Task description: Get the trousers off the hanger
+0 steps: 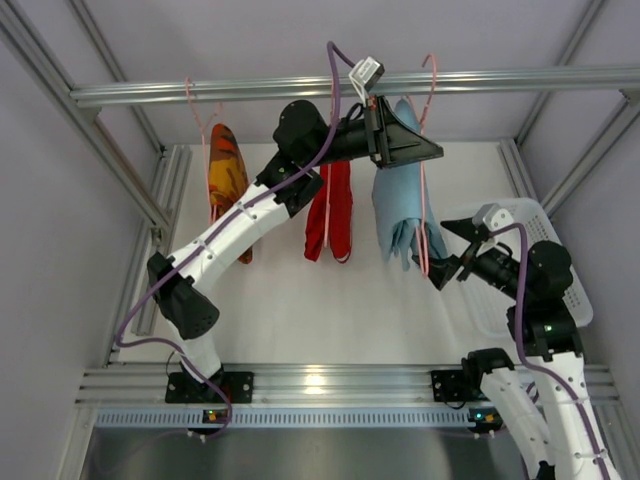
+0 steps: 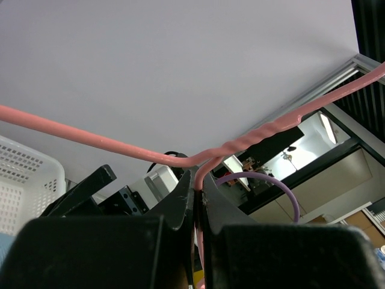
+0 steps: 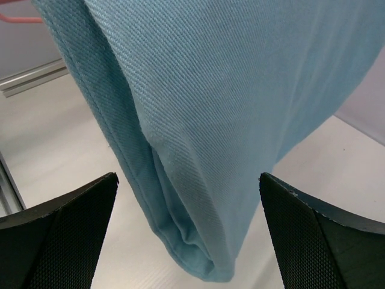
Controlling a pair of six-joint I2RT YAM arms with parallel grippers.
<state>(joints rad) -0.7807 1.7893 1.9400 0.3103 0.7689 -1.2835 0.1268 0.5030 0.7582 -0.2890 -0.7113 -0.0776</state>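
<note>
Three trousers hang from pink hangers on the rail (image 1: 300, 88): an orange-yellow patterned pair (image 1: 226, 170) at left, a red pair (image 1: 331, 215) in the middle, and a light blue pair (image 1: 402, 215) at right. My left gripper (image 1: 425, 148) is shut on the pink hanger wire (image 1: 424, 205) of the blue pair, near its top. In the left wrist view the gripper (image 2: 201, 180) pinches the pink hanger (image 2: 90, 139) just below its twisted neck. My right gripper (image 1: 445, 252) is open by the blue pair's lower end. In the right wrist view the blue trousers (image 3: 210, 108) hang between the spread fingers of that gripper (image 3: 187, 180), untouched.
A white perforated basket (image 1: 562, 240) stands at the right of the table behind my right arm; it also shows in the left wrist view (image 2: 24, 174). Aluminium frame posts (image 1: 120, 170) run along the left and right sides.
</note>
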